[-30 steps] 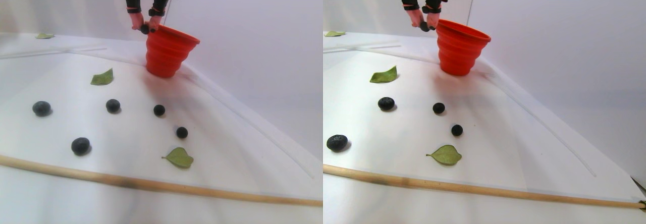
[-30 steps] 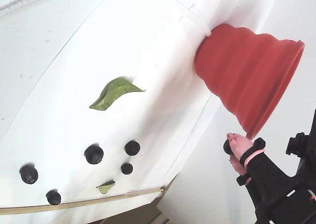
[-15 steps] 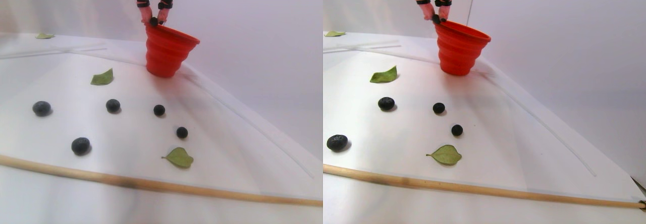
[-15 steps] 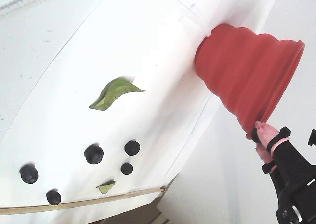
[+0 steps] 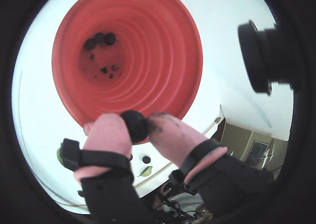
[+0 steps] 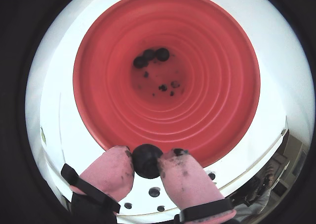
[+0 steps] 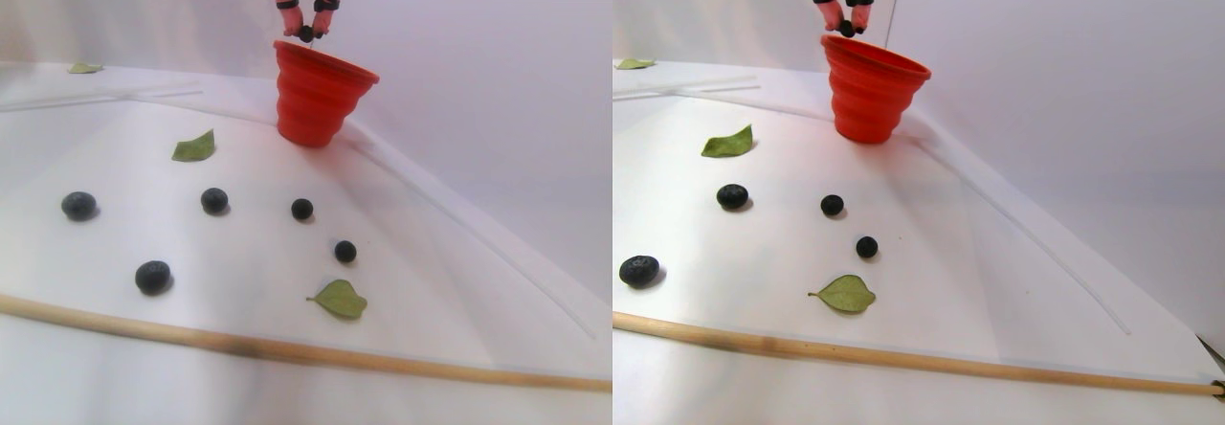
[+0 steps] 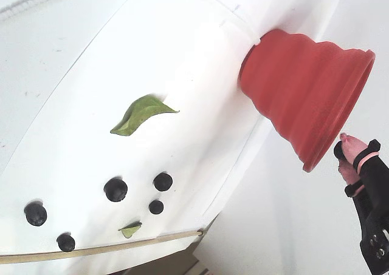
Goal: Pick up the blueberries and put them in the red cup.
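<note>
The red cup [image 7: 316,100] stands upright at the far side of the white table. My gripper [image 7: 306,33] hangs just above its rim, its pink fingertips [image 6: 116,167] shut on one dark blueberry [image 6: 147,160]. In both wrist views the held berry sits over the cup's near rim edge [image 5: 134,125]. Three blueberries [image 6: 149,56] and some dark specks lie at the bottom of the cup [image 6: 197,85]. Several loose blueberries lie on the table, one at the left [image 7: 78,205] and one nearer the cup [image 7: 301,209]. The fixed view shows the gripper [image 8: 341,146] by the cup's rim [image 8: 355,99].
Green leaves lie on the table, one near the cup [image 7: 194,147], one at the front [image 7: 340,299] and one far back [image 7: 84,68]. A thin wooden stick [image 7: 287,350] runs along the front edge. A white wall rises right behind the cup.
My gripper has risen with the blueberry, from beside the cup's outer wall below the rim to just above the rim. The loose berries, leaves and cup have not moved.
</note>
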### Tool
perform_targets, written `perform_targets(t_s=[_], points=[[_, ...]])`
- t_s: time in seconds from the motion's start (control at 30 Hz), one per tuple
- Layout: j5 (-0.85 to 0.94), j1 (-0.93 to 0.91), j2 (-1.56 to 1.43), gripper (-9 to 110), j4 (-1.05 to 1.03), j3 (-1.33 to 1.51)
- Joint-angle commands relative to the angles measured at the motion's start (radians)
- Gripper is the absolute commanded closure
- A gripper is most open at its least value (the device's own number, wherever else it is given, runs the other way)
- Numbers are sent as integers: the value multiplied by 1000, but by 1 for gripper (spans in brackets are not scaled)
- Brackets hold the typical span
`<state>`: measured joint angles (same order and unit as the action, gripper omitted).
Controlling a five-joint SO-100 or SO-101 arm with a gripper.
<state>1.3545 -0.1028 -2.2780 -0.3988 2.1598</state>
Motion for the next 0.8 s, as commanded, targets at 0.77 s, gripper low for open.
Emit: perform_targets(t_s=[0.77], points=[[20, -57, -86, 86, -26, -35]])
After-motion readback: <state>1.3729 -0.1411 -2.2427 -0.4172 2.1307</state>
